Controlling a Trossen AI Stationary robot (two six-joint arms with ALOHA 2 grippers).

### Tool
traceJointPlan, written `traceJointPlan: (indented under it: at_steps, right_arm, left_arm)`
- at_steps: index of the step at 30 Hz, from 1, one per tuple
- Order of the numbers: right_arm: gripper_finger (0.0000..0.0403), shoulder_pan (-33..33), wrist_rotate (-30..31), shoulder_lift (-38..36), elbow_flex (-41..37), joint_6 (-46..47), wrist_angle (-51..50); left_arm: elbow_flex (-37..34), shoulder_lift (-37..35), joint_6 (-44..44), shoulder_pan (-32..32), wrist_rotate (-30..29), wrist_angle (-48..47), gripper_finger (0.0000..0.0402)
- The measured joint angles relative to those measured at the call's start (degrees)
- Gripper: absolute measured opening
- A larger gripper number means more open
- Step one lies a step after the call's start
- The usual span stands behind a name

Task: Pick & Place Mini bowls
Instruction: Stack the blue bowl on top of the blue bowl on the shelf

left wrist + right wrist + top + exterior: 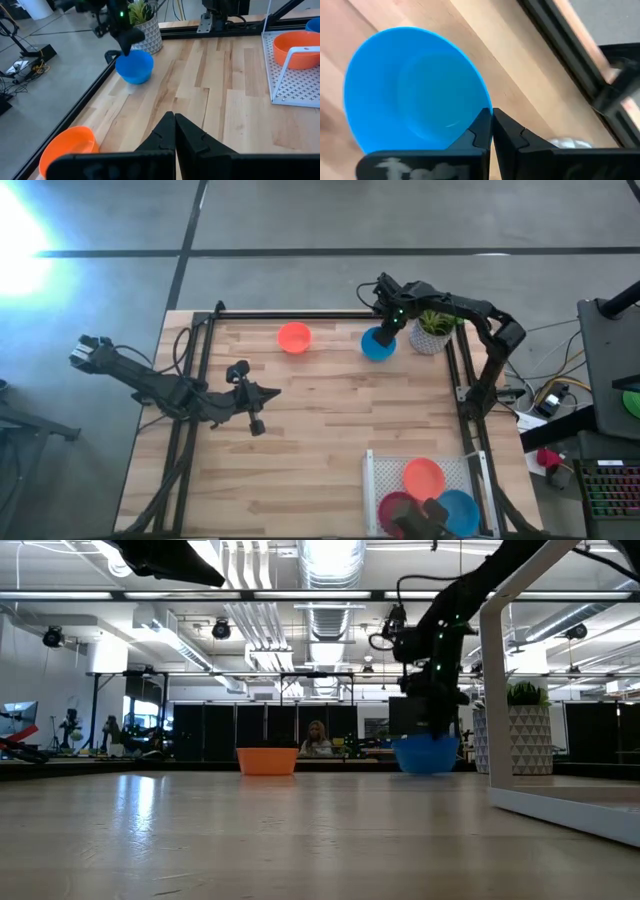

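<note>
A blue mini bowl (375, 346) (415, 90) stands at the table's far right, beside a white pot with a green plant (432, 332). My right gripper (389, 328) (491, 117) is over the bowl's far-right rim and shut on it. An orange mini bowl (294, 337) (266, 761) rests on its base at the far middle. My left gripper (268, 392) (175, 125) hangs shut and holds nothing over the table's left middle, pointing toward the right. My right gripper pinches the blue bowl's rim (485, 106) on the side toward the plant pot, one finger (477, 131) inside the bowl and one outside. The fingers come steeply from above. The bowl stays upright (426, 754); whether its base is clear of the table I cannot tell.
A white perforated tray (385, 472) at the near right holds an orange (424, 477), a red (393, 508) and a blue bowl (462, 510). A black frame rail (300, 317) runs along the far edge. Bare wood lies in the table's middle. A person (317, 739) sits far behind.
</note>
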Motion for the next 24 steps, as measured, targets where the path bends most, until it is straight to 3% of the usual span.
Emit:
traceJointPlan:
  at_steps: [12, 24]
  right_arm:
    - [0.0008, 1.72, 0.39, -16.81, -0.02, 4.55, -7.44]
    - [0.0008, 14.53, 2.70, -35.56, -0.02, 16.52, -20.32]
  left_arm:
    - [0.00, 0.00, 0.00, 0.00, 0.09, -0.27, 0.0000]
    - [0.00, 0.00, 0.00, 0.00, 0.13, -0.23, 0.0000]
